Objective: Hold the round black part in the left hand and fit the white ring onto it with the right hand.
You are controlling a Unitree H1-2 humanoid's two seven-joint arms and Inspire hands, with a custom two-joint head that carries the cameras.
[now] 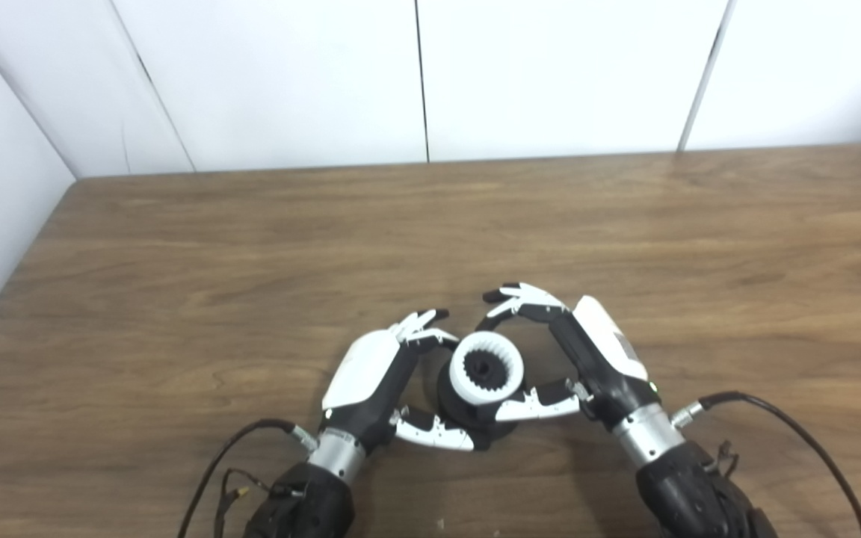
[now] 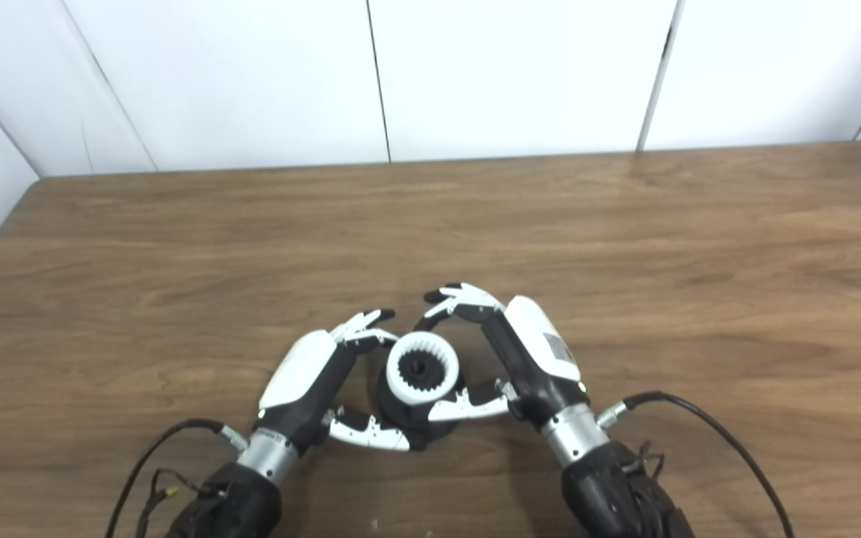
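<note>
Black part: the round black part (image 1: 468,407) sits between your two thumbs, low on the table (image 1: 251,246), with your left hand (image 1: 386,377) curled around its left side.
White ring: the white ring (image 1: 487,368) rests on top of the part, its teeth facing inward.
Left fingers: curved onto the ring's far-left rim, thumb at the near side of the part.
Right fingers: your right hand (image 1: 572,351) holds the ring with a fingertip against its far side, thumb against the near rim.
Seating: you cannot tell whether it is fully down.
Risk: thumb pressure alone could tilt and jam the ring.

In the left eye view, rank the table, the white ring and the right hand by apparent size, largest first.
1. table, fills most of the view.
2. right hand, clearly bigger than the ring.
3. white ring, smallest, sitting on the round black part.
</note>
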